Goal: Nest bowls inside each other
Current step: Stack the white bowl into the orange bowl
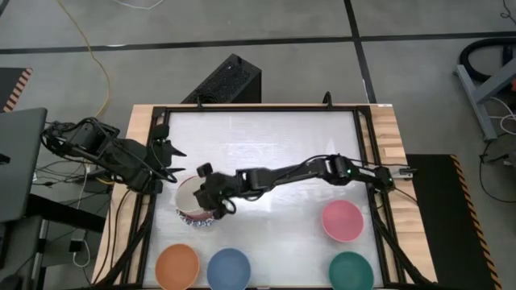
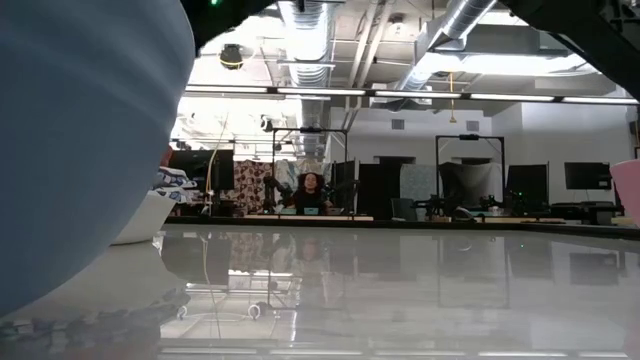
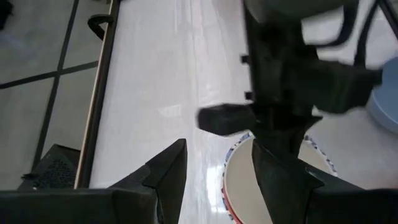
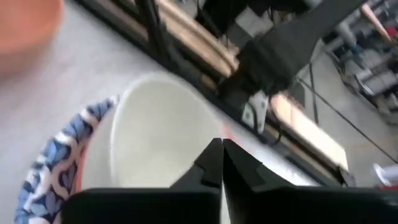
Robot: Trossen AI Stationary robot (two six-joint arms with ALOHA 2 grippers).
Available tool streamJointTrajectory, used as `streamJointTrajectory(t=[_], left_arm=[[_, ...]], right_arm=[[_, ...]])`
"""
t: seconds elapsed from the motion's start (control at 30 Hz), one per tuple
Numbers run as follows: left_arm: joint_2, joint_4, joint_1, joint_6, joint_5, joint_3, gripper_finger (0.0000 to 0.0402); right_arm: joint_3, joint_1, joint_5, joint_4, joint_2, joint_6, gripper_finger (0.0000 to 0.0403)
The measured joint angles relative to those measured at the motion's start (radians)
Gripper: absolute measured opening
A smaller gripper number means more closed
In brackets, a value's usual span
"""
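The stack of nested bowls (image 1: 196, 205) sits toward the nine o'clock side of the surface (image 1: 266, 145), a pale bowl innermost, with a red edge and a blue-patterned rim showing around it. The right gripper (image 1: 216, 205) hovers over the stack's three o'clock edge, jaws closed on nothing. The left gripper (image 1: 167, 161) waits just beside the stack at its ten o'clock, jaws apart and empty. Orange (image 1: 177, 267), blue (image 1: 229, 269), pink (image 1: 343, 220) and green (image 1: 351, 271) bowls lie loose between four and seven o'clock. The risk I see: the right arm could clip the stack's rim on leaving and tip it, or bump the nearby left gripper.
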Motion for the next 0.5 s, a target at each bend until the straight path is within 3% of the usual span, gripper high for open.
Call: streamJointTrajectory(t=[0.2,0.5], left_arm=[[0.0,0.0,0.0,0.02,-0.018,0.0,0.0171],[0.0,0.001,0.0,0.02,-0.018,0.0,0.0171]], right_arm=[[-0.002,0.024,0.096,0.02,0.045,0.009,0.0013],[-0.002,0.031,0.151,0.029,0.043,0.005,0.0008]])
